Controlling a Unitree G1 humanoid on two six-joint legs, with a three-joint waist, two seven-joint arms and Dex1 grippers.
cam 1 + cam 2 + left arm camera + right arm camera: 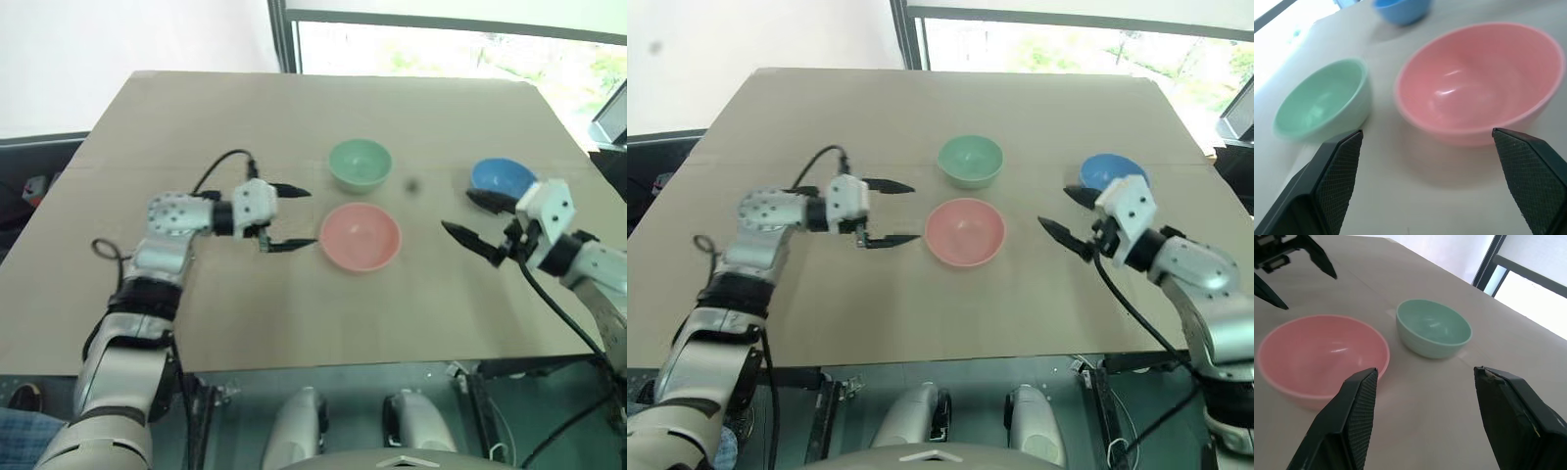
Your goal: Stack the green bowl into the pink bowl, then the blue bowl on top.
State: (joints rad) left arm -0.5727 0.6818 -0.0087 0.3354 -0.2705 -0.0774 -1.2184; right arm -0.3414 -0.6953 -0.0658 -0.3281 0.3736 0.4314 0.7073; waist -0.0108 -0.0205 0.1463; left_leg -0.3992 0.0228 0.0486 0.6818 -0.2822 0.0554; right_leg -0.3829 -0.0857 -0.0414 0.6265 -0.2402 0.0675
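Presently the 3 bowls sit unstacked: green bowl, pink bowl, blue bowl. Left gripper and right gripper both released, empty.

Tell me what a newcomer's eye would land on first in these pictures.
Three pastel bowls on the tan table draw the eye: the pink bowl nearest the middle, the green bowl just behind it, the blue bowl off to the right, all standing apart and empty. Flanking them, the left gripper spreads its black fingers open beside the pink bowl, while the right gripper is open in front of the blue one.
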